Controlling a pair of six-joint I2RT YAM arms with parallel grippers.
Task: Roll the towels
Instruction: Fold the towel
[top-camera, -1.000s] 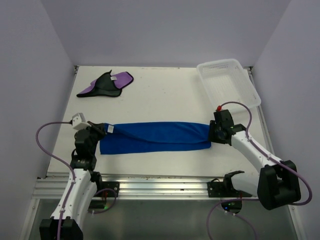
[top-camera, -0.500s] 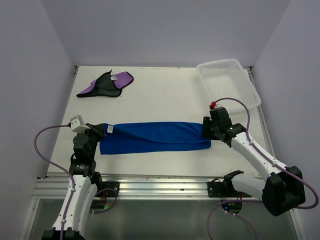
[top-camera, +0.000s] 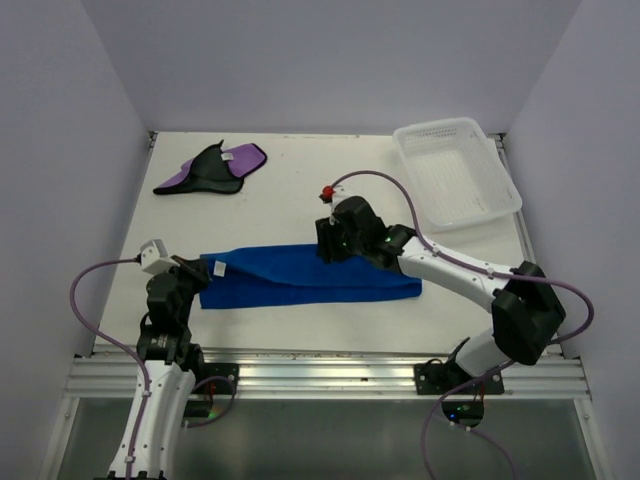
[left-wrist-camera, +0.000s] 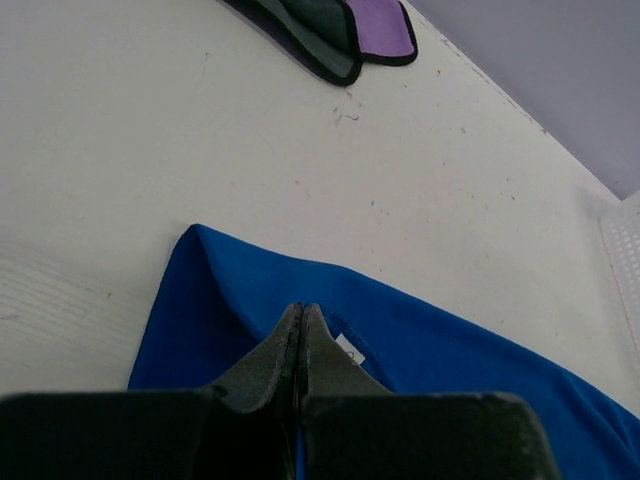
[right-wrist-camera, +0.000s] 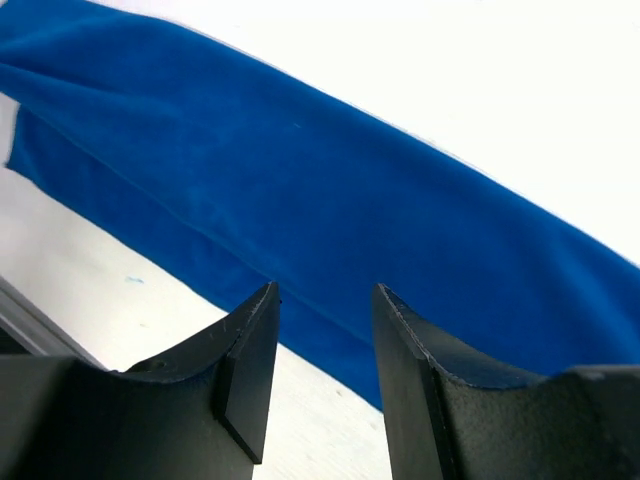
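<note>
**Top view.** Long bright blue cloth towel (top-camera: 310, 275) spread as a flat folded strip across the near middle of the white table (top-camera: 300, 190), not yet rolled. Purple cloth towel with a black side (top-camera: 213, 168) crumpled at the far left, well apart from both arms. White plastic mesh basket (top-camera: 437, 126) at the far right. Left gripper (top-camera: 197, 268) at the strip's left end. Right gripper (top-camera: 327, 243) over the strip's far edge, near its middle.

**Left wrist view.** Left gripper (left-wrist-camera: 301, 325) pressed fully together, apparently pinching the blue towel's left end, though too thin a fold to confirm between the pads. Small white tag (left-wrist-camera: 349, 352) just beside the tips.

**Right wrist view.** Right gripper (right-wrist-camera: 322, 330) parted a moderate way, holding nothing, poised above the blue cloth.

**Likely troubles from here:**
- Dragging the whole strip along the table instead of rolling it, from a pull at 1 end with nothing pinning the rest.
- A crooked, cone-shaped roll, from the 2 grippers working at unequal points along the strip.
- A slipped pinch, from too quick a lift on so slight a hold.
</note>
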